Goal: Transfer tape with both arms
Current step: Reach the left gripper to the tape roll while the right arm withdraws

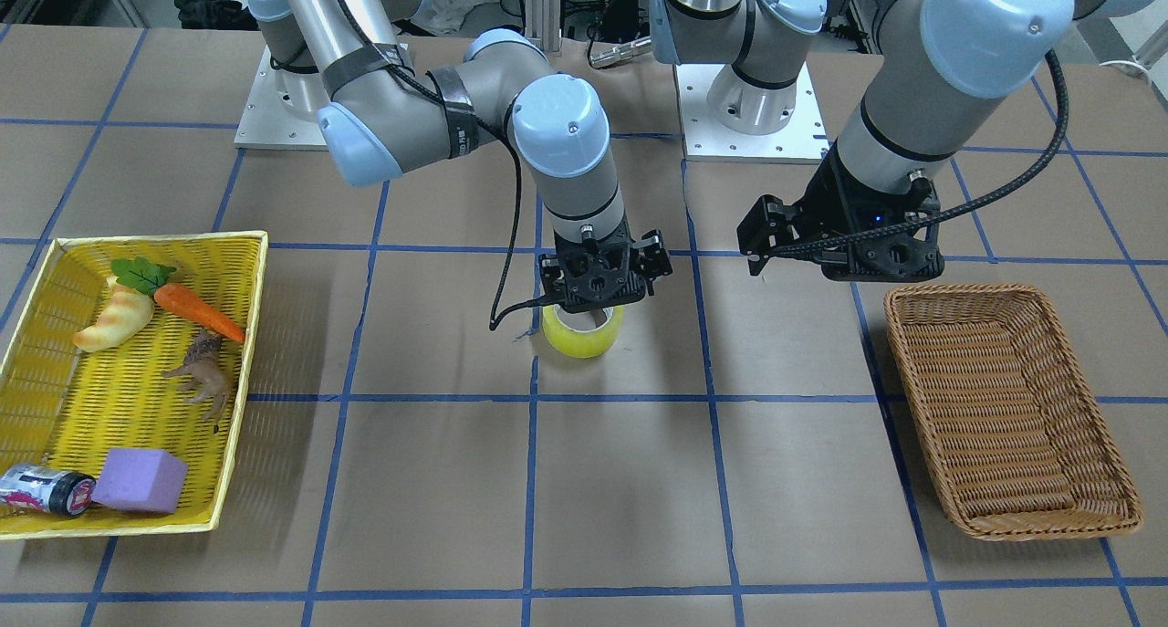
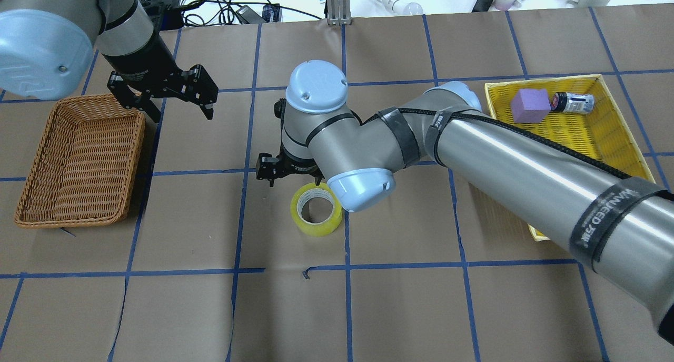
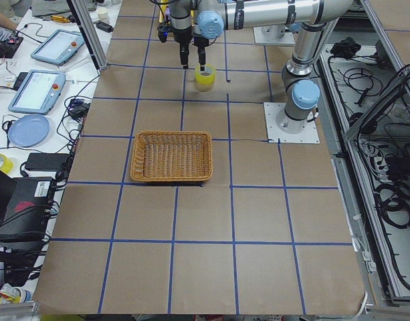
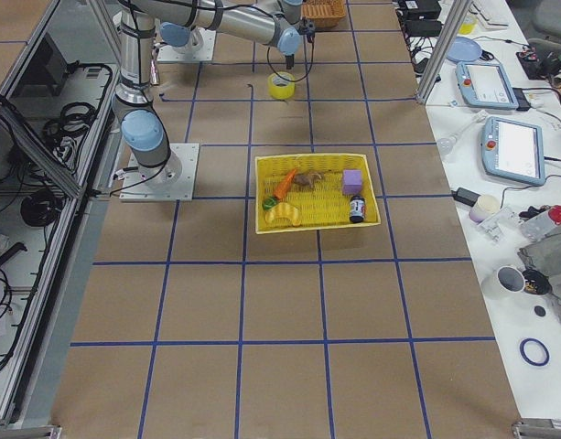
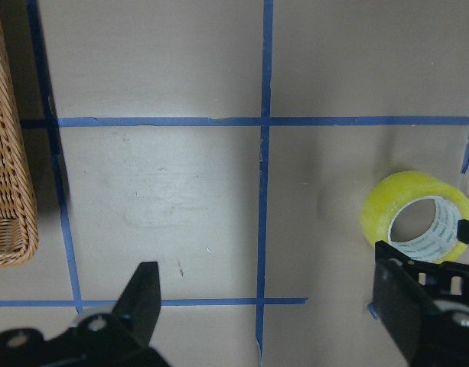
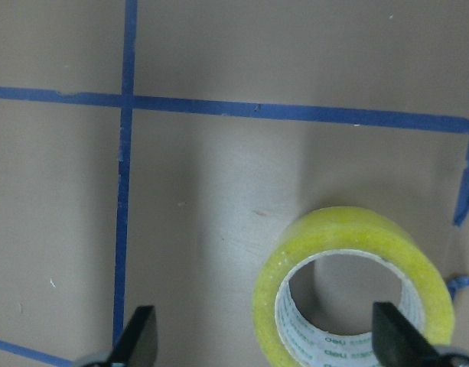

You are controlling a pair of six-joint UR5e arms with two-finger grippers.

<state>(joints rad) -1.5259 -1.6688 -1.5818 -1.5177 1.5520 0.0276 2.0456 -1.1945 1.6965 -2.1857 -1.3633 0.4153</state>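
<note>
The yellow tape roll [image 1: 584, 333] lies flat on the brown table paper near the middle, hole up; it also shows in the overhead view [image 2: 316, 210]. My right gripper [image 1: 598, 303] hangs straight down over it, open wide. In the right wrist view the roll [image 6: 355, 287] sits low and right, with one finger [image 6: 398, 336] over its hole side and the other finger [image 6: 138, 340] off it over bare paper. My left gripper [image 2: 181, 111] is open and empty, raised between the roll and the brown basket. The left wrist view shows the roll [image 5: 418, 218] at the right.
An empty brown wicker basket [image 2: 79, 162] lies on my left side. A yellow basket [image 1: 255, 280] on my right side holds a carrot, a croissant, a toy animal, a purple foam block [image 1: 139, 481] and a small jar. Blue tape lines grid the table.
</note>
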